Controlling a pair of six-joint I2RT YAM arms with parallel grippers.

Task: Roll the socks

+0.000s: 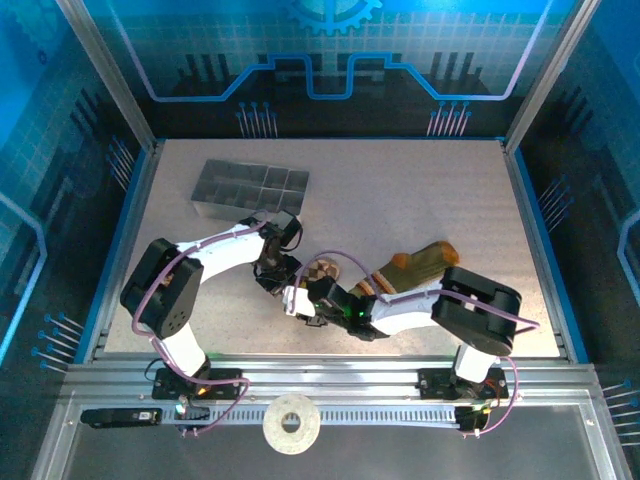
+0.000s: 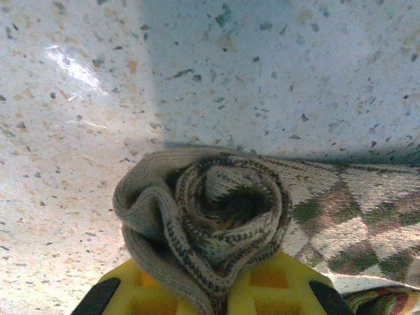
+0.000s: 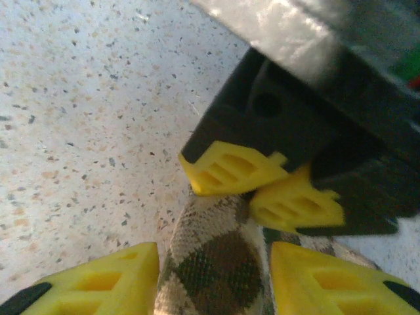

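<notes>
The beige-and-brown checkered sock (image 1: 322, 268) lies mid-table, partly wound into a tight spiral roll (image 2: 216, 210). My left gripper (image 1: 278, 272) is shut on the roll's end, its yellow fingertips (image 2: 282, 289) pinching the fabric from below in the left wrist view. In the right wrist view the roll (image 3: 216, 262) runs between my right gripper's (image 3: 213, 282) yellow fingers (image 3: 105, 282), which are still closing on it. The left gripper's closed tips (image 3: 262, 190) sit at the roll's far end. The olive sock (image 1: 425, 262) with a mustard toe lies flat to the right, under the right arm.
A grey compartmented tray (image 1: 250, 187) stands at the back left of the speckled table (image 1: 420, 190). A white tape roll (image 1: 291, 423) rests on the rail by the arm bases. A striped sock edge (image 2: 384, 302) shows beside the roll.
</notes>
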